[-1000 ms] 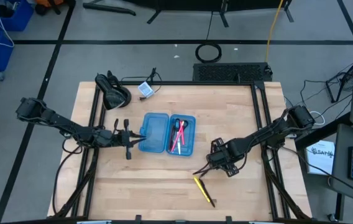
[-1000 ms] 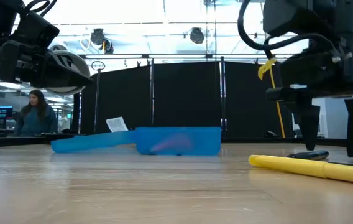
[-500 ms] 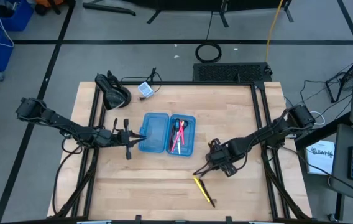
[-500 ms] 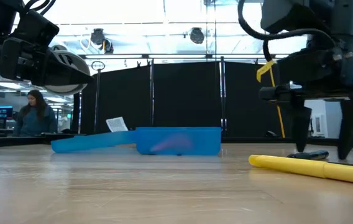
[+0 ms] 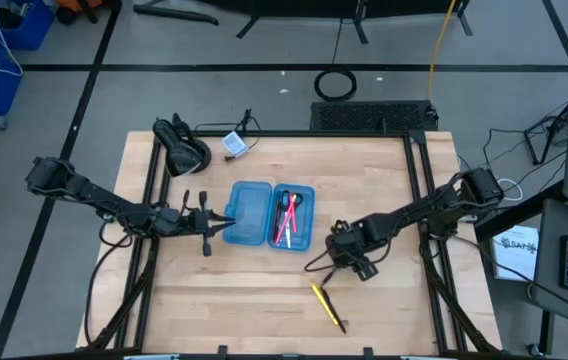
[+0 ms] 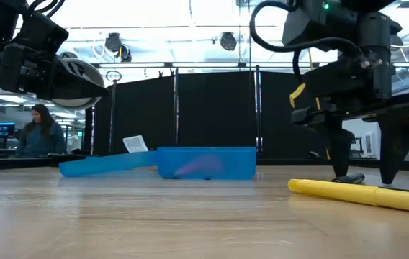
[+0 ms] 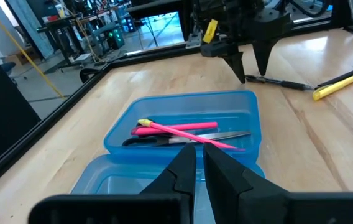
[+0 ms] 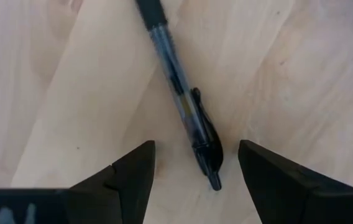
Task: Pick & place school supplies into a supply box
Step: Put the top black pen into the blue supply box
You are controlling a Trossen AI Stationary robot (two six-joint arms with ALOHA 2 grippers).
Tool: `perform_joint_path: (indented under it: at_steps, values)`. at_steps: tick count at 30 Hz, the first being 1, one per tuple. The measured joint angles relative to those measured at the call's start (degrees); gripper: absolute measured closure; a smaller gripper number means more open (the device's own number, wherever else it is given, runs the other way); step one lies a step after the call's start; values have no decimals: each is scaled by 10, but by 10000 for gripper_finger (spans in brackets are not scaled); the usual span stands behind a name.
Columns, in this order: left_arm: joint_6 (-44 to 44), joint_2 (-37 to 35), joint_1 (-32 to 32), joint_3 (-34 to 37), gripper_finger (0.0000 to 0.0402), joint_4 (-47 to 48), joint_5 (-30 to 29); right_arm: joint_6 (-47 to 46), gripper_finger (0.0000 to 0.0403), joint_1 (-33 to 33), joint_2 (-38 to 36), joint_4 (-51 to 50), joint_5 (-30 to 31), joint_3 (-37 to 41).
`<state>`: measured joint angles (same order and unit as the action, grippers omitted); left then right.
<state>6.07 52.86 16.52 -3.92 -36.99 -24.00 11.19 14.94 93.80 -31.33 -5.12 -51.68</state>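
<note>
The supply box (image 5: pixel 270 215) lies open on the bench (image 5: pixel 264 300), just ahead of the left gripper (image 5: pixel 226 222) and off to the side of the right gripper (image 5: pixel 336 262). The half farther from the left gripper holds the black-handled scissors (image 7: pixel 164 139) with a pink pen (image 7: pixel 183 129) lying slantwise across them; a yellow tip shows at the pen's end. The half next to the left gripper appears bare.

Bare wood lies all round the right gripper, between it and the box and out toward the bench's near edge. A yellow pen (image 5: pixel 328 305) rests on that wood near the right gripper, on the side away from the box, well apart from the box itself. The bench's dark frame rails run well outside both grippers.

The right gripper stands fingers-down over a black pen (image 8: pixel 181 102), its fingers (image 8: pixel 127 171) spread wide apart with the pen's clip end between them, not touching it. The left gripper sits at the box's near edge with its fingers (image 7: pixel 183 171) nearly together, holding nothing that can be seen.
</note>
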Motion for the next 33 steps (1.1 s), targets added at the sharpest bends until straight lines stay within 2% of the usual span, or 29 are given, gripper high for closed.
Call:
perform_joint_path:
  at_steps: [6, 17, 26, 33]
  values:
    - [0, 0, 0, 0, 364, 0, 0, 68, 188, 1, 12, 9, -6, -1]
    - [2, 0, 0, 0, 364, 0, 0, 150, 258, 2, 13, 40, -12, 6]
    - [2, 0, 0, 0, 364, 0, 0, 133, 372, 2, 12, 65, -16, 41]
    - [1, 0, 0, 0, 364, 0, 0, 109, 374, 2, 1, 84, -5, 41]
